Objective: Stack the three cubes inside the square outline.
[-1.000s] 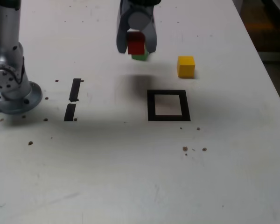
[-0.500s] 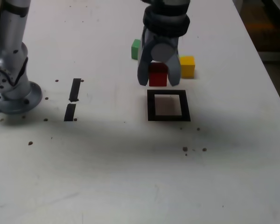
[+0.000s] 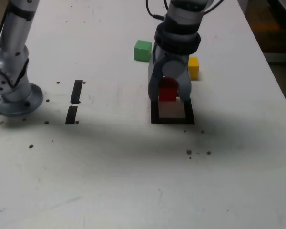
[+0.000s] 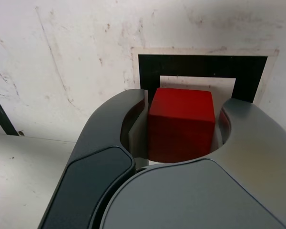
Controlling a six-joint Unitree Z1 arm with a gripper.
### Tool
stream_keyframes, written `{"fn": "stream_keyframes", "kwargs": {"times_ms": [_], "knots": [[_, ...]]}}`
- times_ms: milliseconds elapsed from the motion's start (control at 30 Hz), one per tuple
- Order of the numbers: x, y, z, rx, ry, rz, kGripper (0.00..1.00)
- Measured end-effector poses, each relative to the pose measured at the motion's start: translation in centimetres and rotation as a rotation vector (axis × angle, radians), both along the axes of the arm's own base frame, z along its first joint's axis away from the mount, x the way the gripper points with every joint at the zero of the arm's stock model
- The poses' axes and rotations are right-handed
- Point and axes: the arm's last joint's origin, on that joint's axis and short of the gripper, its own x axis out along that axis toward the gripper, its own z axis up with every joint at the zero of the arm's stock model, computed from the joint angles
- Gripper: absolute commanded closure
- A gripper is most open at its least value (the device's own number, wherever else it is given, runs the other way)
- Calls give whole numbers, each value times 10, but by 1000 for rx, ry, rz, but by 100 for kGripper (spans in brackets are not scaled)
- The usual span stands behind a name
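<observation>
Since the earlier frames the gripper point(image 3: 169, 95) has swung from the far middle of the table toward the exterior view's right and come down, carrying the red cube point(image 3: 168, 92) with it; the cube now sits over the far edge of the square point(image 3: 172, 119), where a second ago it hung in front of the green cube point(image 3: 143, 50). Green cube is now fully uncovered, resting on the table point(image 3: 133, 181) far of the square and toward the exterior view's left of the arm. Yellow cube point(image 3: 193, 67) unchanged, on the table just behind the gripper's right side in the exterior view, partly hidden by it. Jaws are closed narrowly on the red cube, one on each side face; wrist view shows the cube point(image 4: 182, 123) seated between both fingers point(image 4: 109, 129), with the black frame point(image 4: 202, 67) and its white centre directly beyond. Cannot tell from either view whether the cube's underside touches the table yet. Two short tape strips point(image 3: 75, 100) lie well apart from the square on the exterior view's left, near the arm base point(image 3: 12, 90). Small dark specks dot the tabletop.
</observation>
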Motion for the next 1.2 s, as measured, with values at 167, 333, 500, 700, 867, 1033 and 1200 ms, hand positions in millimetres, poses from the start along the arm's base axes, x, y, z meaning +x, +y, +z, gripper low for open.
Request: {"fn": "stream_keyframes", "kwargs": {"times_ms": [167,333,500,700,867,1033,1200], "knots": [[1,-10,-6,1,10,-7,85],[2,-14,-7,1,0,-9,85],[3,-15,-12,0,-9,-10,85],[4,-16,-19,-1,-17,-10,70],[2,-16,-19,2,-10,2,22],[0,-17,-18,4,3,4,2],[-4,-16,-3,8,3,6,0]]}}
